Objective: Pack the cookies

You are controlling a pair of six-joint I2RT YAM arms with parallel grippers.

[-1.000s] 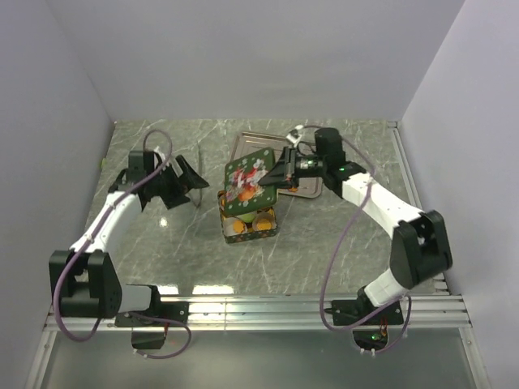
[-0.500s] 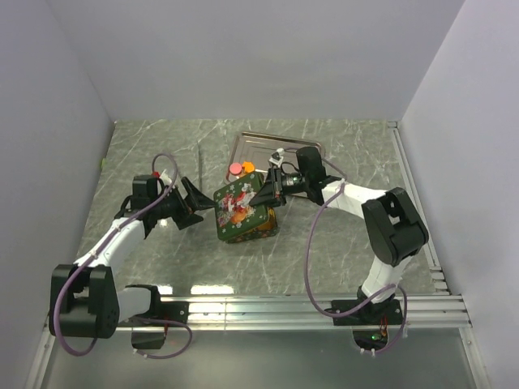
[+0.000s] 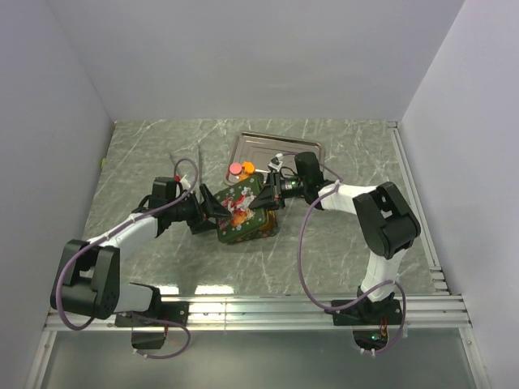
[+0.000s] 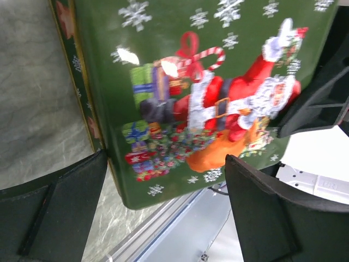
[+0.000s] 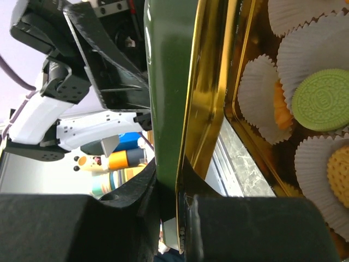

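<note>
R hand [image 5: 173,192] clamps Santa-print lid [image 4: 207,82] over cookies [image 5: 322,99] in tin [image 3: 247,233]; L hand [image 4: 166,161] spread open at lid's edge.

From above, the lid [image 3: 241,203] hides the cookies [image 5: 325,99] in the tin [image 3: 247,233]. In the right wrist view, the orange cookie [image 5: 340,170] is cut off by the edge.

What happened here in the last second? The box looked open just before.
The right gripper lowered the Santa lid from a raised tilt onto the tin, though the right wrist view shows a gap with cookies inside. The left gripper swung in from the left to the lid's edge, fingers open. Unchanged: the right gripper's grip on the lid, the tin's spot, the metal tray.
</note>
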